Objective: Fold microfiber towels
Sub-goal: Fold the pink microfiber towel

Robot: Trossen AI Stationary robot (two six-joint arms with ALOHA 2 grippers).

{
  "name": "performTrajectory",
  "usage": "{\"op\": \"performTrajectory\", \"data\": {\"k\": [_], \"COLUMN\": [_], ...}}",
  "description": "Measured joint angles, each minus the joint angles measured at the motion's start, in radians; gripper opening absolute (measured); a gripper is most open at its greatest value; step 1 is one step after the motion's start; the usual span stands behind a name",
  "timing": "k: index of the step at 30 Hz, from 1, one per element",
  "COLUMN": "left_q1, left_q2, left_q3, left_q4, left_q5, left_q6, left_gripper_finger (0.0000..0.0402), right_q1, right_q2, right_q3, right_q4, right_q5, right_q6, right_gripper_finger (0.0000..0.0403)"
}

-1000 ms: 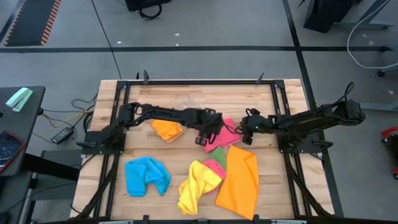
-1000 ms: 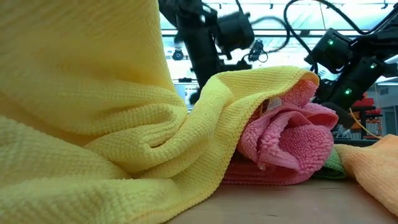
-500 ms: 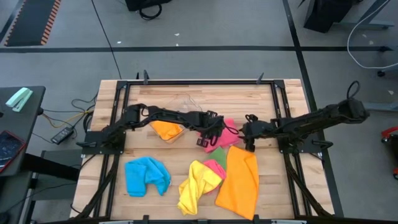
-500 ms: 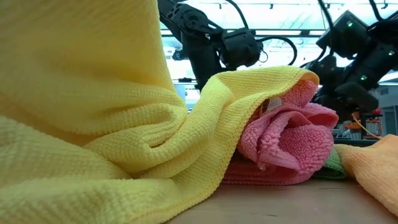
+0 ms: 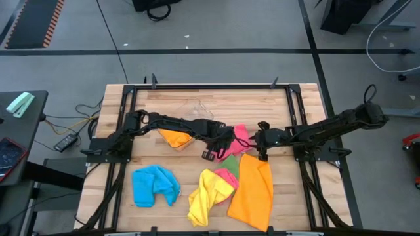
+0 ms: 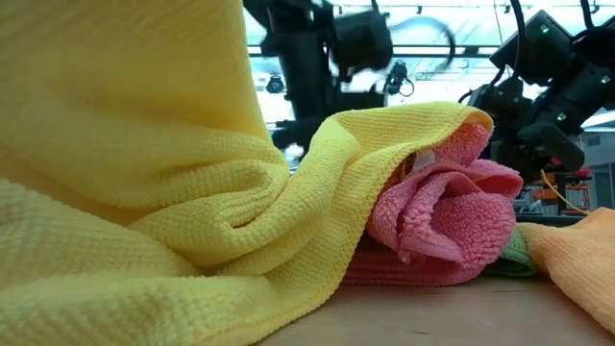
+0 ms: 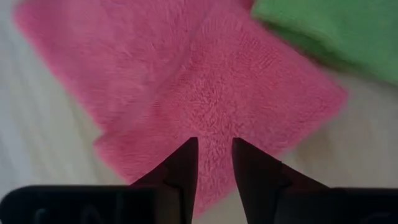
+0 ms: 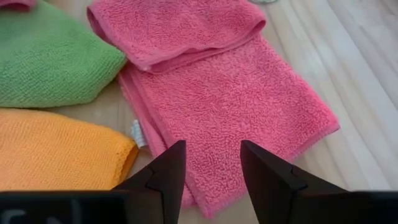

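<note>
The pink towel (image 5: 240, 138) lies at mid-surface between the two grippers, its long axis running from far-right to near-left, with a folded flap along one end. The left gripper (image 7: 214, 163) is moving above its left part, fingers narrow with pink pile below the tips. The right gripper (image 8: 211, 163) hovers over the towel's right end, jaws apart and holding nothing. A green towel (image 5: 229, 160) lies just near of it, touching the orange towel (image 5: 252, 191), whose long axis runs near to far. Yellow (image 5: 207, 195) and blue (image 5: 154, 185) towels sit crumpled nearer and to the left.
</note>
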Motion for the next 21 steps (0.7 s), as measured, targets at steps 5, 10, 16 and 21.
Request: {"op": "performTrajectory", "data": {"k": [5,10,16,21], "left_q1": [0.018,0.037,0.078,0.13], "left_q2": [0.054,0.082,0.098,0.099], "left_q3": [-0.003,0.003,-0.002,-0.002], "left_q4": [-0.012,0.007,0.118,0.202], "left_q5": [-0.004,-0.089,-0.298,-0.314], "left_q6": [0.008,0.104,0.23,0.304], "left_gripper_finger": [0.01,0.009,0.0073,0.0064], "right_q1": [0.0,-0.002,-0.002,-0.002], "right_q2": [0.0,-0.001,0.0,0.001], "right_q3": [-0.001,-0.001,-0.001,-0.001], "right_q4": [0.011,0.017,0.016,0.014], "right_q5": [0.0,0.0,0.0,0.009], "right_q6": [0.0,0.0,-0.004,-0.004], "right_gripper_finger": [0.0161,0.0161,0.0161,0.0161]}}
